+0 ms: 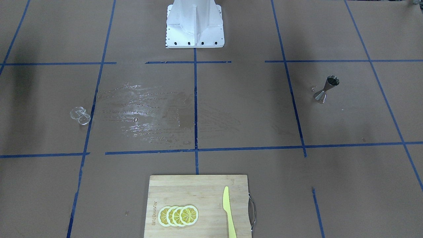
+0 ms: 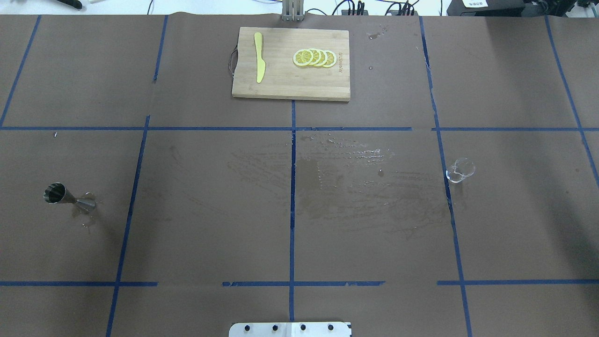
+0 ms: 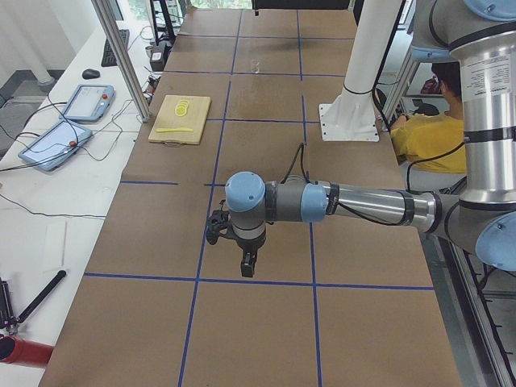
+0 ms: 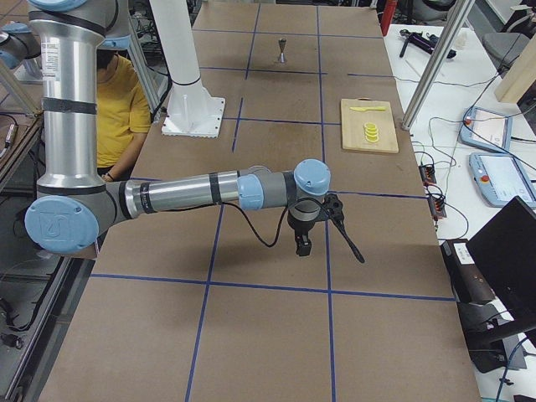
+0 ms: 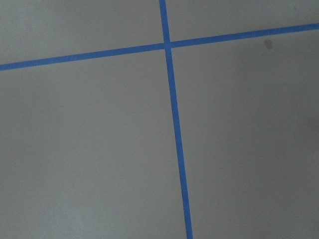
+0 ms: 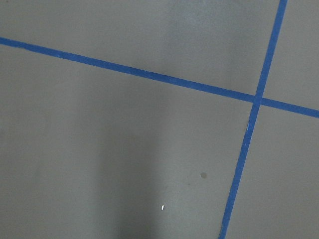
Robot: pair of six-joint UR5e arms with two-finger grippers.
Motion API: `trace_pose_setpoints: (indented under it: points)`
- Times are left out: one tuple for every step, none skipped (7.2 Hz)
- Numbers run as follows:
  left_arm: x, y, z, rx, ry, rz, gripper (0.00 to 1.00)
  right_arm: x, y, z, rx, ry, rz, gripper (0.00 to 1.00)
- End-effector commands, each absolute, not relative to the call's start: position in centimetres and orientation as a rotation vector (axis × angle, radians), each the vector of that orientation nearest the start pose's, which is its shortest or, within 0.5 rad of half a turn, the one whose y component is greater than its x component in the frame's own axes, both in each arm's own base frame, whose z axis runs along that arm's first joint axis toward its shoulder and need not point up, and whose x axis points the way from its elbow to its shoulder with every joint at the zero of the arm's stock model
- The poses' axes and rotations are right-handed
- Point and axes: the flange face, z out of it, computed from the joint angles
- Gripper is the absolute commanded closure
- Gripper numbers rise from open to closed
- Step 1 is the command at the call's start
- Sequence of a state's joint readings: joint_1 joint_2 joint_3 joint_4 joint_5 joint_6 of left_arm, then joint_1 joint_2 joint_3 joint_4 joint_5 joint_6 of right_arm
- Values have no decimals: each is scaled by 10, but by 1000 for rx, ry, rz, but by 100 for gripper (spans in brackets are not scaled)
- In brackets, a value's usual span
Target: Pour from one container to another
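Note:
The clear glass cup [image 1: 80, 115] [image 2: 460, 169] stands alone on the brown paper beside a blue tape line, and shows small and far off [image 3: 255, 66] in the exterior left view. The steel hourglass jigger [image 1: 326, 88] [image 2: 69, 196] [image 4: 281, 52] stands upright at the opposite side of the table. Neither gripper is near either one. My left gripper [image 3: 247, 266] hangs over bare paper at the table's left end. The right gripper [image 4: 301, 245] hangs over bare paper at the right end. Both show only in the side views, so I cannot tell whether they are open or shut. The wrist views show only paper and tape.
A wooden cutting board [image 1: 198, 191] [image 2: 281, 79] lies at the far middle edge with lemon slices [image 1: 178, 215] and a yellow knife [image 1: 228, 211] on it. A wet smear [image 1: 148, 112] covers the paper's middle. The white robot base [image 1: 195, 29] stands at the near edge.

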State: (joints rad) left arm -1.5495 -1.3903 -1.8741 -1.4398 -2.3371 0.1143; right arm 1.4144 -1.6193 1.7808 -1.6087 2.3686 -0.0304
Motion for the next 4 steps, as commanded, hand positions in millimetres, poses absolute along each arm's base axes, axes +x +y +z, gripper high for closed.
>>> trace_pose_setpoints:
  points:
    - [-56, -412, 607, 23, 761, 125, 0, -12, -478, 580, 68, -801, -225, 0]
    - [-56, -413, 610, 17, 761, 124, 0, -8, -477, 581, 74, -797, -228, 0]
    - [-56, -414, 615, 8, 757, 120, 0, -2, -475, 583, 77, -795, -221, 0]
    - [-58, -425, 617, 14, 731, 123, 0, 1, -476, 582, 83, -795, -220, 0]
